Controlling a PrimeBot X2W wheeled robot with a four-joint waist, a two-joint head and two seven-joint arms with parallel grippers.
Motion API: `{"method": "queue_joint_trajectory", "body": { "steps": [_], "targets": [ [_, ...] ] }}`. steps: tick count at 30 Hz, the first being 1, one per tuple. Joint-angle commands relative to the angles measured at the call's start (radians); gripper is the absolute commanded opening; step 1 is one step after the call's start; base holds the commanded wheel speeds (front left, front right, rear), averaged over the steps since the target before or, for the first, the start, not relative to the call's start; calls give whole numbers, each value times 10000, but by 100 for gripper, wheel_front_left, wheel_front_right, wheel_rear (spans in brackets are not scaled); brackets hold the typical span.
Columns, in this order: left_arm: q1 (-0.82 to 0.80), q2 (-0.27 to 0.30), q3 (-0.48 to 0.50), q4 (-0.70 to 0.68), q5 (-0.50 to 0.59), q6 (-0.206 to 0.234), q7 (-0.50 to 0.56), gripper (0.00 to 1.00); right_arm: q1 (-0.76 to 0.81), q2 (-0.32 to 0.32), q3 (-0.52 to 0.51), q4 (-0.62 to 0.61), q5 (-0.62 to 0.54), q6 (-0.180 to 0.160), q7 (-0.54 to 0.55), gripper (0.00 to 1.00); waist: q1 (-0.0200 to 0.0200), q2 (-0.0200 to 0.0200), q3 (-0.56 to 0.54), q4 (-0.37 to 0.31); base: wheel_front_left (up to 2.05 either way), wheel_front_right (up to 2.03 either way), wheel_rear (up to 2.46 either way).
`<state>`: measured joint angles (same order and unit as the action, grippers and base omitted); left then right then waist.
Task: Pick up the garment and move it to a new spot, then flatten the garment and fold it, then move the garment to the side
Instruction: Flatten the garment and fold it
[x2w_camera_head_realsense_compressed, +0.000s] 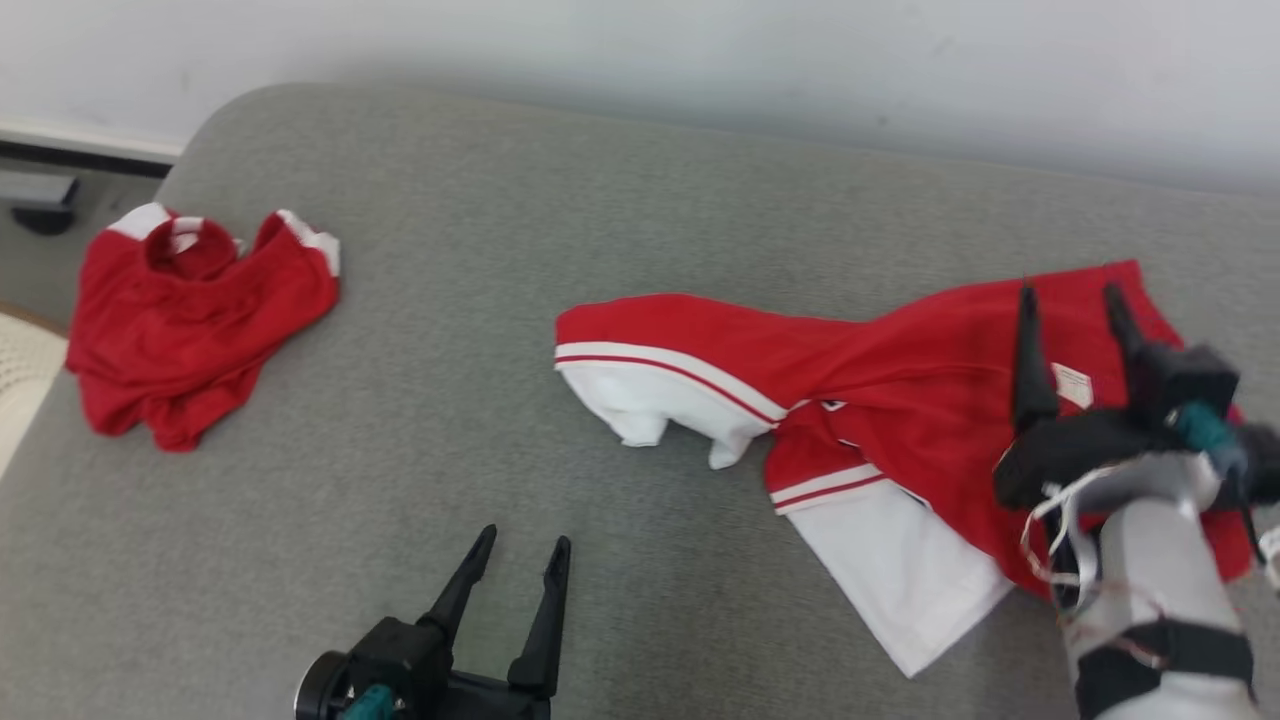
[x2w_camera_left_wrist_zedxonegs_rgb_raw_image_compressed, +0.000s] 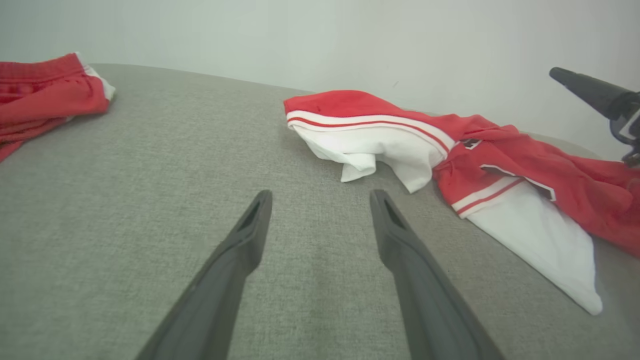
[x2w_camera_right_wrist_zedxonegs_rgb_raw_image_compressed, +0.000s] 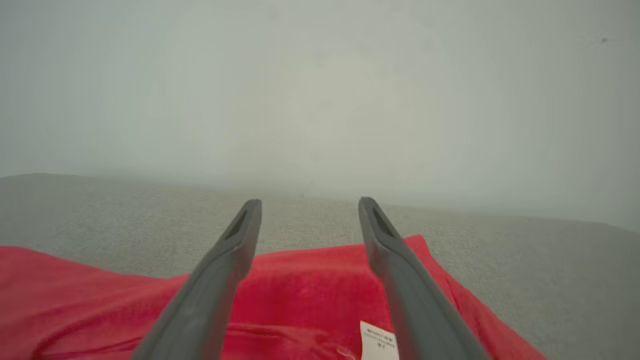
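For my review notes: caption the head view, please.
Open right pincer over rumpled red-and-white jersey on grey upholstered surface; second crumpled red garment lies far left.

We see a red jersey (x2w_camera_head_realsense_compressed: 900, 370) with white panels edged in red-and-white stripes, lying rumpled and twisted on the right half of the grey cushion (x2w_camera_head_realsense_compressed: 450, 420). One white panel lies flat toward the cushion's near edge and the other is bunched toward its middle. A small white label (x2w_camera_head_realsense_compressed: 1072, 385) shows on the red cloth.

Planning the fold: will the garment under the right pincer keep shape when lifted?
Probably not: the garment lies rumpled and twisted, so it likely droops. Its thin cloth looks light. On the grey cushion it may drag, not slide.
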<state>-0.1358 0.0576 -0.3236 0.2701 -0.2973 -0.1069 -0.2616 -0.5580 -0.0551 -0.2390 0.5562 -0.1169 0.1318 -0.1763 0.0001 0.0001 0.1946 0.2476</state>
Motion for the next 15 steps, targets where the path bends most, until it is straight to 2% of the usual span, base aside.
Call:
{"method": "queue_joint_trajectory", "body": {
  "steps": [1, 4, 8, 12, 15],
  "targets": [
    [-218, 105, 91, 268, -91, -35, 26, 100, 699, 55, 506, -475, 624, -22, 10, 100, -1, -1, -669, -1352, 0, 0, 0],
    [-573, 165, 234, 862, -257, 3, 210, 100, 1913, 49, 1282, -1692, 1373, -22, 48, 100, -1, -1, -728, -1961, 0, 0, 0],
    [-1031, 187, 514, 1661, -613, 86, 571, 100, 3185, 55, 1798, -3020, 2092, -22, 332, 100, -1, -1, -718, -2683, 0, 0, 0],
    [-1494, 237, 703, 2381, -865, 190, 901, 100, 3941, 50, 2191, -3813, 2682, -22, 668, 100, -1, -1, -625, -3229, 0, 0, 0],
    [-1841, 417, 761, 2941, -701, 447, 1137, 100, 4227, 53, 2474, -4240, 2890, -22, 850, 100, -1, -1, -542, -3513, 0, 0, 0]
  ]
}}
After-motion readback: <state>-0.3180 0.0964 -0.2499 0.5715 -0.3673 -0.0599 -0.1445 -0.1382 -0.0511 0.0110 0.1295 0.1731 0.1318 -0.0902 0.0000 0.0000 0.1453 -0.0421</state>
